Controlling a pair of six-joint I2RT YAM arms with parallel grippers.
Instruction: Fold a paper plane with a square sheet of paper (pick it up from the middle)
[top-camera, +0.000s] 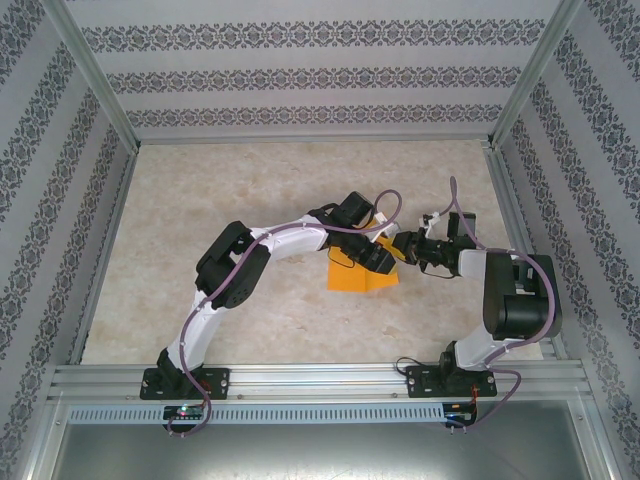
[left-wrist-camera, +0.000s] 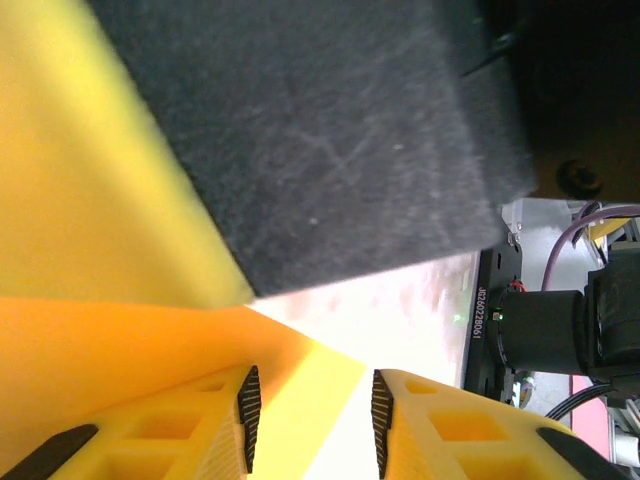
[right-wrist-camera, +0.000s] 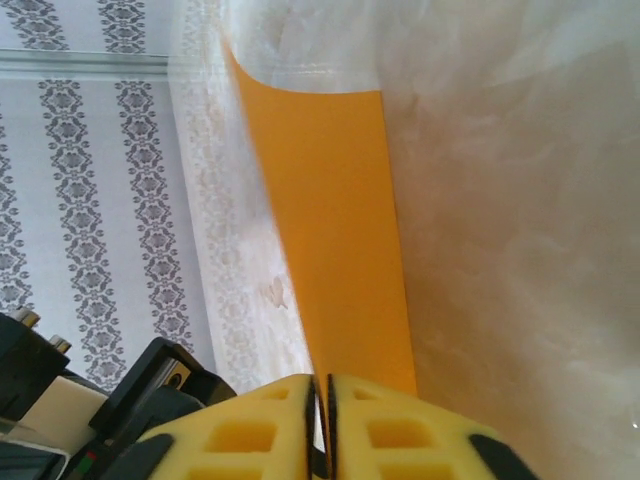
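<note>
Marble-pattern beige tabletop, walled on three sides by grey floral-striped wallpaper panels, aluminium extrusion frame along the near edge. Thin, bright orange square sheet of paper lies near mid-table, roughly 4 o'clock off the table centre in the top view. It is mostly flat, and its 3 o'clock side looks raised off the surface. Left gripper reaches in from 9 o'clock and sits over the sheet's upper right part. Right gripper comes in from 3 o'clock and meets the sheet at its 2 o'clock corner, just beside the left one. On the right wrist cam, the right gripper has its yellow fingers pressed nearly together with the orange sheet pinched between the pads. The paper runs up toward 12 o'clock as a smooth, slightly curved strip, with bare table to its right. On the left wrist cam, the left gripper shows a narrow gap between its ribbed black pads with nothing clamped. The sheet passes under the left finger and partway across the gap, with pale table beyond. Blurred dark grey surface blocks the upper part of that view; can't tell what it is.
</note>
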